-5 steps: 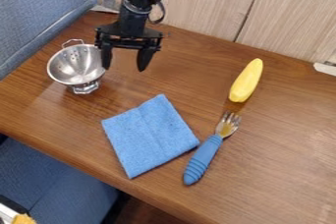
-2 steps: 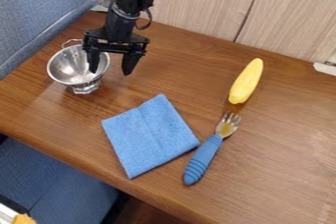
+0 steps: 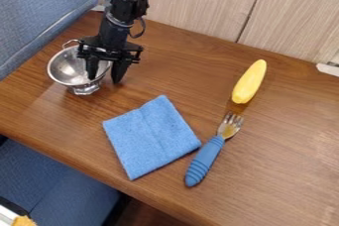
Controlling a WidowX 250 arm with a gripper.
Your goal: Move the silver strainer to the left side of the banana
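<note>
The black gripper (image 3: 104, 78) is at the right side of the silver strainer (image 3: 65, 67). One finger is inside the bowl and the other outside it, with the right rim between them; they stand apart. The strainer sits upright on its base at the table's left, its looped handle toward the back. The yellow banana (image 3: 250, 82) lies at the back right, well to the right of the strainer.
A folded blue cloth (image 3: 151, 137) lies in front and to the right of the strainer. A fork with a blue handle (image 3: 205, 160) lies beside it. Wooden panels (image 3: 198, 2) border the table's back edge.
The gripper has moved left and down, bringing one finger into the bowl, and its fingers have drawn closer together. The strainer has stayed in place.
</note>
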